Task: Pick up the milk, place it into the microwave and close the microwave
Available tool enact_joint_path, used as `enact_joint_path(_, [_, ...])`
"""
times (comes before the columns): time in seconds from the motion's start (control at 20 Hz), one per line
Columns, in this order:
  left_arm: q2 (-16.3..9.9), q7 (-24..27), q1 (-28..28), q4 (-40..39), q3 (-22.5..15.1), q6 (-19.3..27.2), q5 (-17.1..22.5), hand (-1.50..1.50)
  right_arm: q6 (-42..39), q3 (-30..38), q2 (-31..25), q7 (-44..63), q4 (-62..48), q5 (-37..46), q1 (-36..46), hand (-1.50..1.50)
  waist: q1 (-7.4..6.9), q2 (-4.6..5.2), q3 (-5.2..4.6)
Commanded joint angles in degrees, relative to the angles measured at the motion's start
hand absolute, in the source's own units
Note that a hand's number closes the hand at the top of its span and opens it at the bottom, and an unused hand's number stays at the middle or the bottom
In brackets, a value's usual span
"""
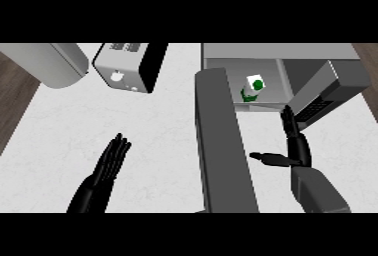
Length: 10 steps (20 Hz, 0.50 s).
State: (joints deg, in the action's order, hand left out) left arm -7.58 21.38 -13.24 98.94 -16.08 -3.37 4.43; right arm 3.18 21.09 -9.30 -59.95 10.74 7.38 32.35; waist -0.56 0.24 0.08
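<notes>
Counter: white marbled counter top, dark wood floor at left edge.
Milk: white carton with green mark, upright inside grey microwave; no writing readable.
Door: grey microwave door swung open.
Neighbours: silver toaster, grey cylinder.
Left hand: fingers straight, empty.
Right hand: fingers straight, empty, beside door.

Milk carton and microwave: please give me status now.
Left robot hand open, resting low left. Right robot hand open, empty, in front of microwave. Milk carton inside, upright. Microwave door open; right hand blocking its closing.
</notes>
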Motion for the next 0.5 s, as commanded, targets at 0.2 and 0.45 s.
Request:
enact_joint_path(0.2, [-0.94, -0.40, 1.19, -4.12, -3.48, -4.38, -1.20, 1.50, -15.14, -0.14, 0.61, -5.56, 6.13, -3.47, -7.99, -1.50, 1.76, -0.56, -0.15])
enact_joint_path(0.45, [-2.87, -2.68, 2.71, -3.83, -3.01, -3.19, -5.05, 1.50, -18.26, -1.41, 0.45, -4.95, 14.49, -5.44, -14.83, -1.50, 1.87, -0.69, -0.18])
